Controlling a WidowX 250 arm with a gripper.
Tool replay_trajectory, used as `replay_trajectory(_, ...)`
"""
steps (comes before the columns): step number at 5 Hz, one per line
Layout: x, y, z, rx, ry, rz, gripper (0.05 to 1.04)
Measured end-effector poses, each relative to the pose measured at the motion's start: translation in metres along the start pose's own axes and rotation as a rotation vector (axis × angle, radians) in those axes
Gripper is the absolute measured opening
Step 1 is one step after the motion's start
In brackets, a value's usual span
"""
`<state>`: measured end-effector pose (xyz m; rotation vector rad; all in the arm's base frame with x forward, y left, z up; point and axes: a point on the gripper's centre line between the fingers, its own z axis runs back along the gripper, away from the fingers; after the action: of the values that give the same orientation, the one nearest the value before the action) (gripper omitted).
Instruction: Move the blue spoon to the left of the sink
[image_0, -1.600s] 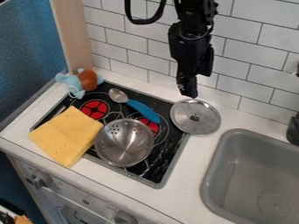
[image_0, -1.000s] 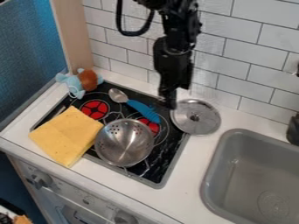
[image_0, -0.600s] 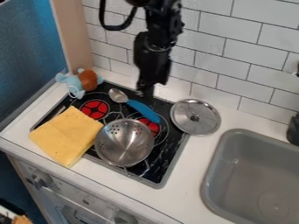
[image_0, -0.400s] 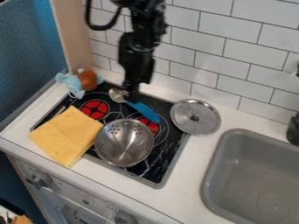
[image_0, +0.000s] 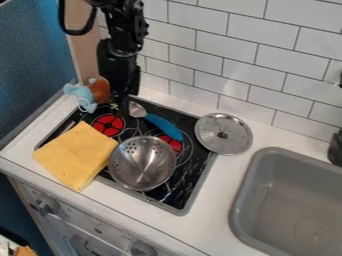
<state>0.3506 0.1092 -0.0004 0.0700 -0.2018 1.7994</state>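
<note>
Gripper (image_0: 121, 107): low over the stove (image_0: 182, 194), upper L of view, betw. plush toy (image_0: 81, 94) & bowl end of blue spoon (image_0: 162, 126). Open or closed: can't tell. Prob. set near the spoon to line up a pick; looks a bit past the bowl end, so may need to come back R.
Blue spoon: on stove, rear part, metal bowl end up-L, blue handle slanting down-R twd the lid (image_0: 224, 134). Lies alone, no grip on it as far as seen. Handle looks the better grab, roughly mid-length.
Sink (image_0: 254, 192): R side of view. Target prob. the white table (image_0: 220, 195) strip betw. stove & sink, below the lid; flat, so spoon should lie OK there.
Metal strainer (image_0: 142, 162): on stove, just below the handle; tight spot, a low drag could knock it. Lift first, then go R.
Yellow cloth (image_0: 77, 155): front L of stove, beside strainer, out of the likely path.
Change: vs 1.6 s ago, arm's gone L, from above the lid, across the spoon, to by the toy. Spoon, lid, strainer, cloth: same spots. Task: not done, spoon yet to be moved.
</note>
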Motion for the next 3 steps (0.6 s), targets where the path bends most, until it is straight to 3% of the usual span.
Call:
replay_trajectory(2,-0.023,-0.010,-0.028,0.032,0.030,-0.169,0.999)
replay_trajectory(3,-0.032,-0.017,-0.037,0.037,0.072,-0.221,0.999)
